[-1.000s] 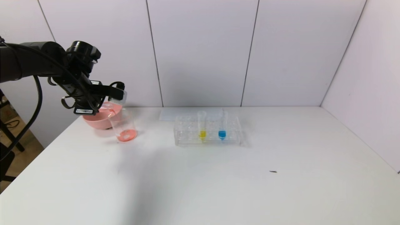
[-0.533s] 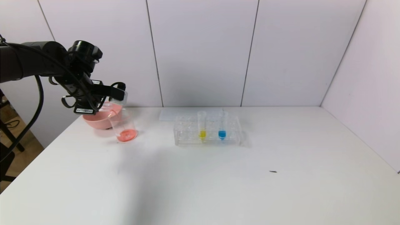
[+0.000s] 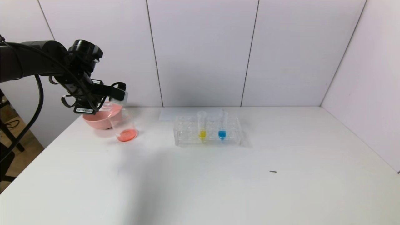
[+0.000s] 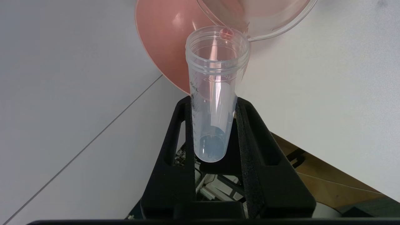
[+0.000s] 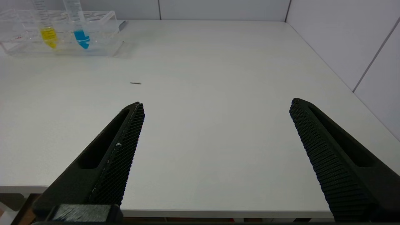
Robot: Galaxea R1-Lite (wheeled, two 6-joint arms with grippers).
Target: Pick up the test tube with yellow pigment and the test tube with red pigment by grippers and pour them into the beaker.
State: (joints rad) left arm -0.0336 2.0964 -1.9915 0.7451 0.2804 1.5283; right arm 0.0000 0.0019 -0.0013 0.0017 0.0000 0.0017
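The left tool [image 4: 215, 125] stays clamped on the emptied clear red-pigment test tube [image 4: 214, 93], tipped over the clear glass beaker [image 3: 124, 125], whose red pool has settled; yellow-pigment tube [image 3: 202, 125] waits beside; right tool [image 5: 215, 150] gapes idle.

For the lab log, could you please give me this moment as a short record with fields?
left gripper: shut on red tube, tipped over the beaker
red tube: nearly empty, one drop at its mouth
beaker: red liquid at the bottom
yellow tube: upright in rack, beside blue tube
pink bowl: behind beaker
right gripper: open, above table
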